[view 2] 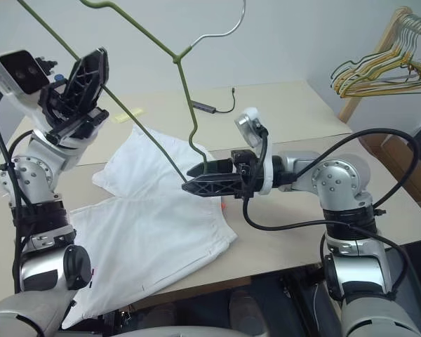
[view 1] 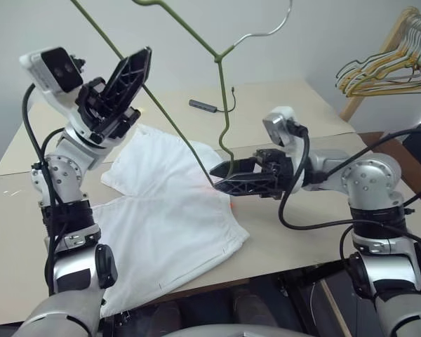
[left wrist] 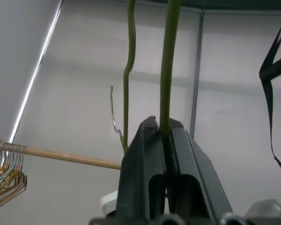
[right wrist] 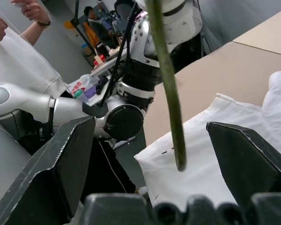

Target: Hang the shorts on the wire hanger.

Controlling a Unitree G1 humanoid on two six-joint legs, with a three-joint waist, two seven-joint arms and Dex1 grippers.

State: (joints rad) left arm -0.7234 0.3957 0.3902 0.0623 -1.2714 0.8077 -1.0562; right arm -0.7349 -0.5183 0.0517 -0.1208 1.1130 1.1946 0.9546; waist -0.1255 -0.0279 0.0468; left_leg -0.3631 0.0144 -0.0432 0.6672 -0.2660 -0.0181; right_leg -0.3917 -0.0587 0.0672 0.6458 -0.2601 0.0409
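**Olive wire hanger held aloft over white shorts on bench**

Olive-green wire hanger: thin, triangular, with a paler silvery hook curving at its top. It is held in the air above the bench, tilted, one long wire side running down through the left gripper. The left wrist view shows that gripper's two black fingers pressed together on the green wire. A wavy wire shoulder runs down from the neck and meets the long side at a corner just above the cloth, near the right gripper.

White shorts: soft cloth, lying spread and partly rumpled on the beige bench, one leg folded up toward the left arm. Two tiny dark marks sit near a hem. A small orange-red speck shows at the cloth edge under the right gripper.

Right gripper: lying level over the shorts' edge, pointing toward the left arm. Its fingers stand wide apart and hold nothing; in the right wrist view the hanger's green corner falls between them, touching neither.

Other items: small dark device with cable at the bench's far side; wooden rack at the right with bunched yellow and tan hangers; a person in a white top in the background of the right wrist view.

No legible writing or brand marks.
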